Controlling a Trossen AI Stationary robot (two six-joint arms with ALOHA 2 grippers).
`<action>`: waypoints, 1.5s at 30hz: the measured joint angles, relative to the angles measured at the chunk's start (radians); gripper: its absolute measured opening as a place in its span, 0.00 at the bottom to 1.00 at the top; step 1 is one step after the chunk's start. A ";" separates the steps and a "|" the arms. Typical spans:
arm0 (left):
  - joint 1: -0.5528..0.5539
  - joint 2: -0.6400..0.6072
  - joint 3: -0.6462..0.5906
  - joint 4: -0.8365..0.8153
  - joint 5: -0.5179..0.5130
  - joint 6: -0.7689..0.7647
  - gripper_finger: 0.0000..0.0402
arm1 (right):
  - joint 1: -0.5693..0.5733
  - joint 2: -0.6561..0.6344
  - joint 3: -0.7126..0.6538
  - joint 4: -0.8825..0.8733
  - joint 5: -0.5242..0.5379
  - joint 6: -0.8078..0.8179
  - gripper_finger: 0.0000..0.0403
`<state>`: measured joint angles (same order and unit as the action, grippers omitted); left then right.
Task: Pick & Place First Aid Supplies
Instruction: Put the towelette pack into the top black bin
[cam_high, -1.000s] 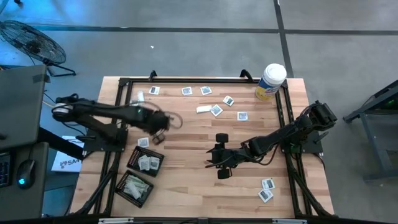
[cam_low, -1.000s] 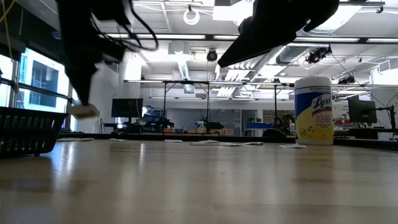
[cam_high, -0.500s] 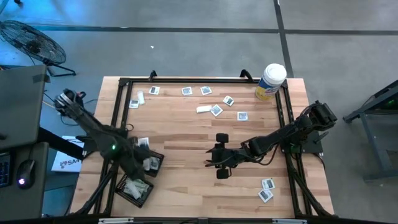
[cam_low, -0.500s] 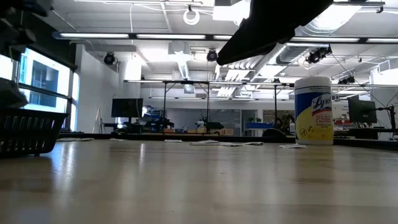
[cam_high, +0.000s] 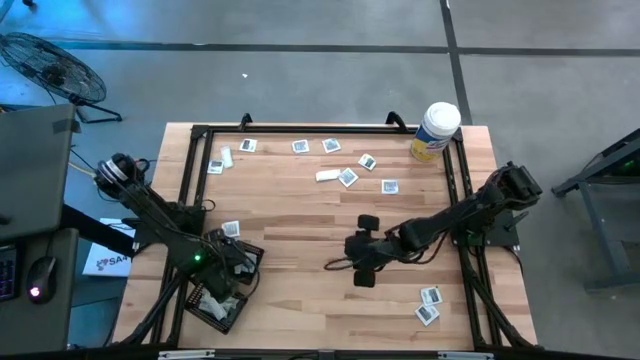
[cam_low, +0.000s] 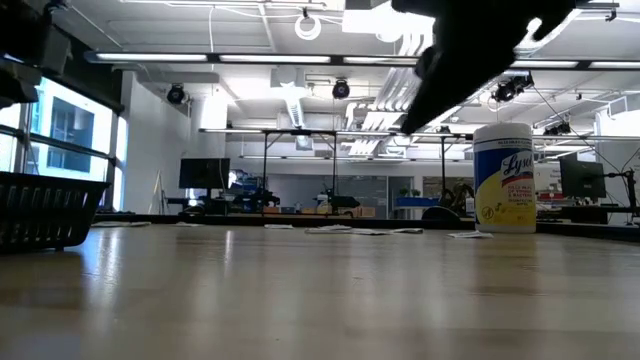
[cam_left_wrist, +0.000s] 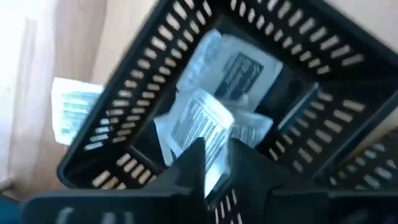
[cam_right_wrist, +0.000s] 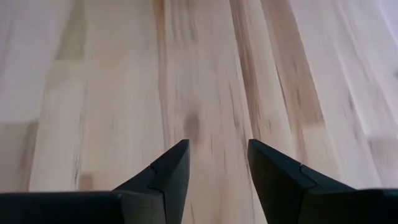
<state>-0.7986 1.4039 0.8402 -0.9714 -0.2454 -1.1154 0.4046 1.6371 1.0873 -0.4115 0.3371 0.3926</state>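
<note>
Where the wooden table (cam_high: 300, 200) fills the high view, two dark arms are seen reaching in from either side. A white canister with a yellow label (cam_high: 434, 131) is stood at the far right corner. Two black mesh trays are set at the near left: the farther tray (cam_high: 250, 262) and the nearer tray (cam_high: 228, 312), both with packets lying inside.

The left gripper (cam_high: 222, 275) is held over these trays. From the left wrist view, its fingers (cam_left_wrist: 193, 163) are seen opening to let a white printed packet (cam_left_wrist: 202, 127) down into the tray, with further packets heaped in the tray (cam_left_wrist: 233, 68); which of the two trays this is cannot be told. One more packet (cam_left_wrist: 73, 109) is seen on the wood just outside that tray.

The right gripper (cam_high: 362, 247) is held over bare wood near the table's middle, its jaws parted and empty, as shown in the right wrist view (cam_right_wrist: 214, 163).

Loose first aid supplies are scattered along the far edge (cam_high: 347, 177), with one narrow white strip (cam_high: 326, 175) among them, and two square pads (cam_high: 428, 305) are noted at the near right.
</note>
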 joint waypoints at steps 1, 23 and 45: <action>0.000 0.000 0.000 -0.007 0.011 0.009 0.22 | 0.010 0.000 0.022 -0.066 0.008 0.022 0.39; 0.000 -0.222 0.082 0.219 -0.636 0.475 0.37 | 0.248 -0.001 -0.040 -0.649 -0.442 0.755 0.39; 0.000 -0.207 0.081 0.203 -0.568 0.524 0.37 | 0.375 -0.004 -0.264 -0.319 -0.511 0.442 0.33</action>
<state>-0.7986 1.1965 0.9211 -0.7685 -0.8131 -0.5915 0.7794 1.6330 0.8235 -0.7307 -0.1736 0.8348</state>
